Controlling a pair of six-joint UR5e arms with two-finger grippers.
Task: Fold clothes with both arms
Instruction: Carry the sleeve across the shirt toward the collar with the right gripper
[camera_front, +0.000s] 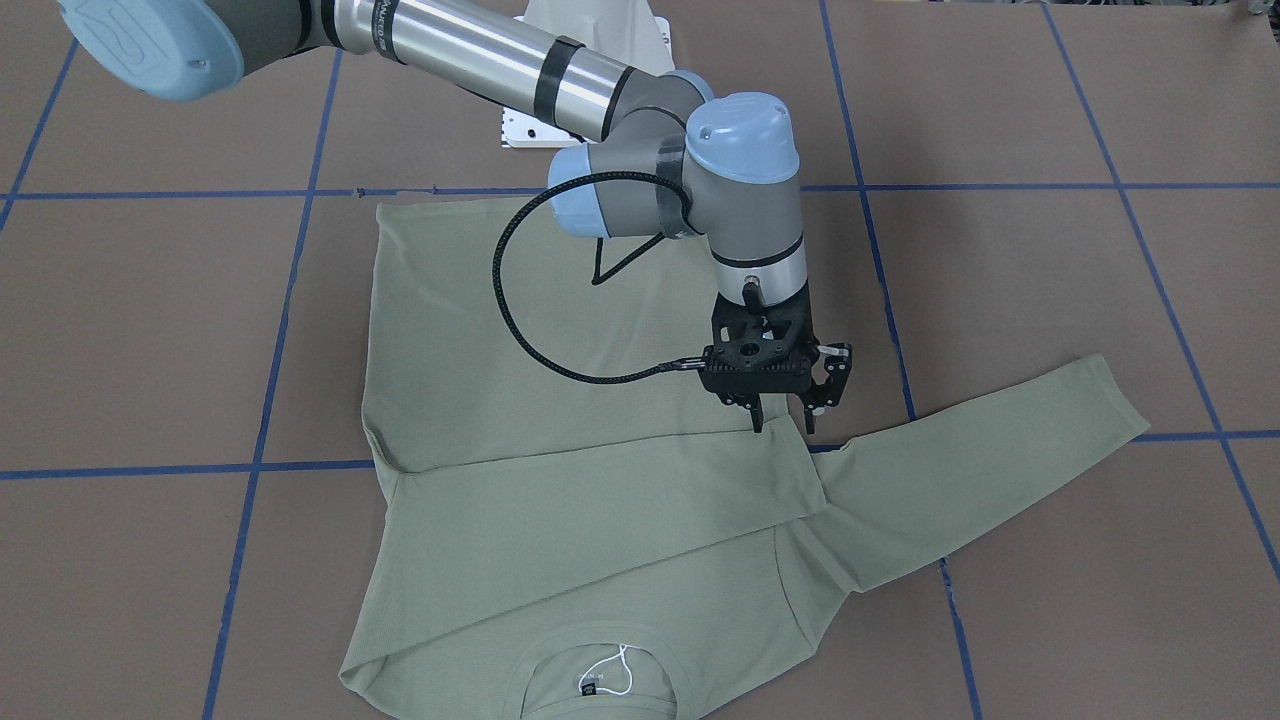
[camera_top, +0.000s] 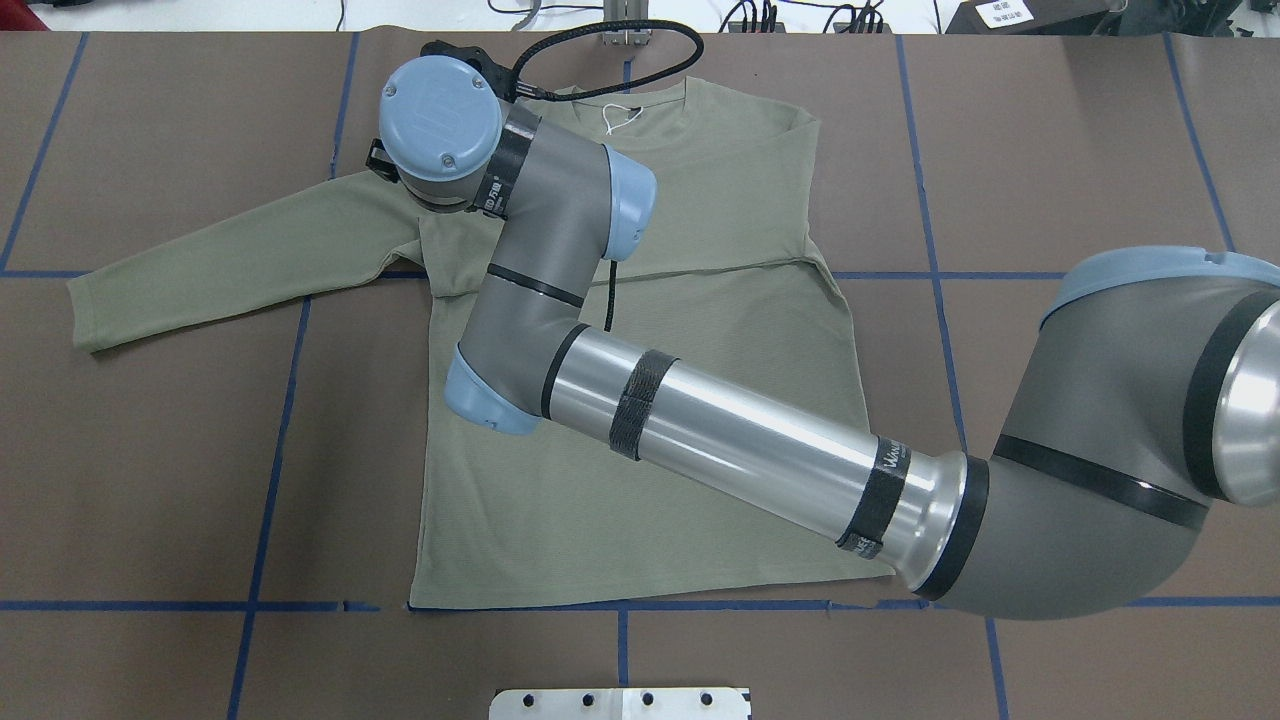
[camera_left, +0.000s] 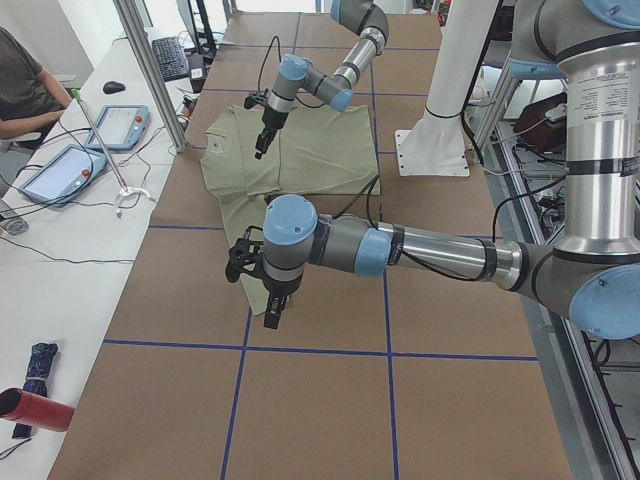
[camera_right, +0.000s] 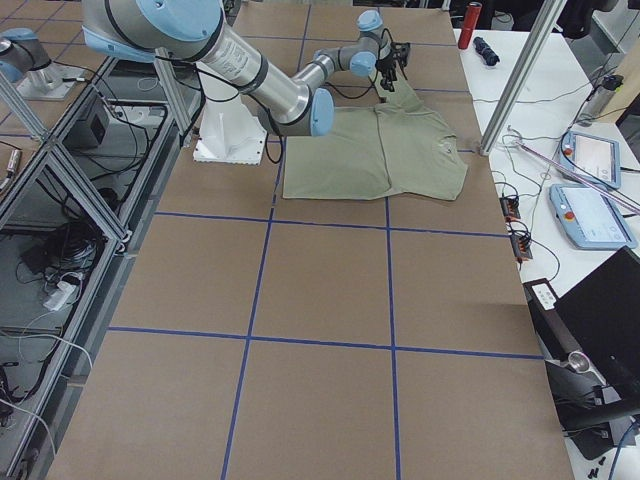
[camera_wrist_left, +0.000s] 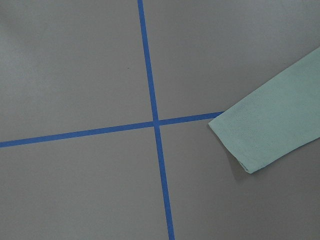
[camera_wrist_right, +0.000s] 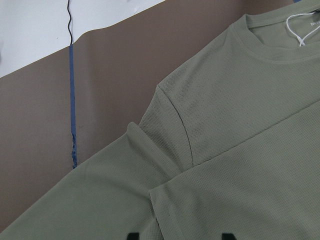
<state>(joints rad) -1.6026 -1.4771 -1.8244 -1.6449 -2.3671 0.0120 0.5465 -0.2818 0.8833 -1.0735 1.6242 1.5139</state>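
The sage-green shirt (camera_front: 560, 560) lies flat on the brown table with its collar, black neck label (camera_front: 590, 684) and white string (camera_front: 621, 668) toward the front edge. One sleeve is folded across the body (camera_front: 600, 470). The other sleeve (camera_front: 1000, 450) stretches out sideways. My right gripper (camera_front: 785, 418) hangs open just above the end of the folded sleeve, by the shoulder, holding nothing. Its fingertips (camera_wrist_right: 132, 236) show apart in the right wrist view. My left gripper (camera_left: 272, 315) hovers over the outstretched sleeve's cuff (camera_wrist_left: 270, 125); it is open.
Blue tape lines (camera_top: 620, 605) grid the table. The white pedestal base (camera_top: 620, 703) stands at the robot's edge behind the hem. A side bench with tablets (camera_left: 60, 170), cables and a slanted metal pole (camera_left: 150, 70) runs along the far edge, where a person sits.
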